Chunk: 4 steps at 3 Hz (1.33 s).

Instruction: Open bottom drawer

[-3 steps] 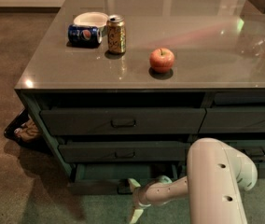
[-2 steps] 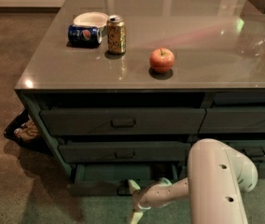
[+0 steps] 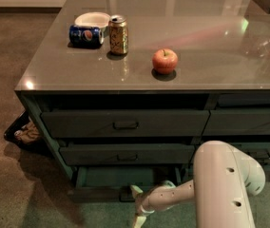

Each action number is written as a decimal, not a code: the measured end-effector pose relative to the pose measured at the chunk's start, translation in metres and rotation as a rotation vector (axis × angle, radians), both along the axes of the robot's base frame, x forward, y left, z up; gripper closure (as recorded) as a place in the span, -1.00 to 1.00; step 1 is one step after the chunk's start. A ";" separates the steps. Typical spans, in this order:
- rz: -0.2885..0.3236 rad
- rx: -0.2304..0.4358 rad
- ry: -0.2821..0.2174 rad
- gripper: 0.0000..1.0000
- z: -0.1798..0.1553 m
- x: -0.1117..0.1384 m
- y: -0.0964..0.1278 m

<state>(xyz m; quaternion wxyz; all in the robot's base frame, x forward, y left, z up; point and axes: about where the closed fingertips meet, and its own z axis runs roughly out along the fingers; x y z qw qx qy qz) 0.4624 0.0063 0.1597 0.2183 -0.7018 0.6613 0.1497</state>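
The bottom drawer (image 3: 97, 194) is the slim dark grey-green front at the foot of the left stack. It stands pulled out a little, and its flat teal-green inside (image 3: 118, 176) shows behind the front. Its small dark centre pull (image 3: 125, 194) sits low on the front. My gripper (image 3: 136, 204) is at the end of the white arm (image 3: 220, 184), right beside the pull on its right side, near the floor. I cannot tell whether it touches the pull.
Two taller drawers (image 3: 125, 123) (image 3: 125, 154) sit shut above it. The right-hand stack (image 3: 249, 121) is partly hidden by my arm. On the counter stand a Pepsi can (image 3: 84, 35), a white bowl (image 3: 92, 19), a gold can (image 3: 118, 34) and an apple (image 3: 165, 61). A dark bin (image 3: 23, 131) sits on the floor at the left.
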 end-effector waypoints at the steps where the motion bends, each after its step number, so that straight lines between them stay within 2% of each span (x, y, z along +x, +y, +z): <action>1: 0.006 -0.002 0.032 -1.00 -0.002 -0.015 0.000; 2: -0.014 -0.002 0.069 -1.00 0.005 -0.028 -0.002; 4: -0.013 -0.006 0.078 -1.00 0.005 -0.031 -0.003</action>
